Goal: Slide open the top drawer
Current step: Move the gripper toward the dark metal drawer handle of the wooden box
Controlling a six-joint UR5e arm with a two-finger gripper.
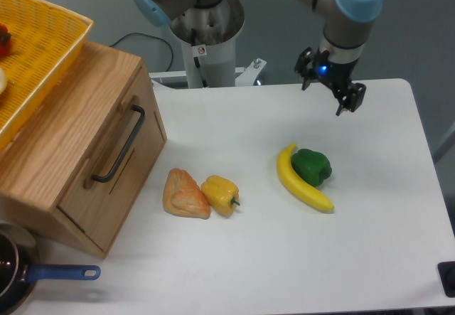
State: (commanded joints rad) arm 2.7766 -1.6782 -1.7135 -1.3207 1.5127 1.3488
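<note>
My gripper [346, 100] hangs above the far right part of the white table [234, 265], well apart from the drawer. The fingers stand apart from one another, so my jaws are parted; nothing is visible between them. A small blue light shows on my wrist just above the gripper.

The top drawer [115, 160] sits at the left edge of the table, in the light wooden cabinet. Its front lies flush with the cabinet body, so it is closed. The black bar handle [119, 144] runs along the drawer front, untouched.

A yellow basket [39, 55] rests on the cabinet top. On the table, near the middle, a croissant [183, 195] lies touching a yellow pepper [221, 195]. Further right, a banana [300, 181] curves around a green pepper [312, 166], the two in contact. A pan with a blue handle [60, 273] shows at the lower left corner, beside the cabinet.
</note>
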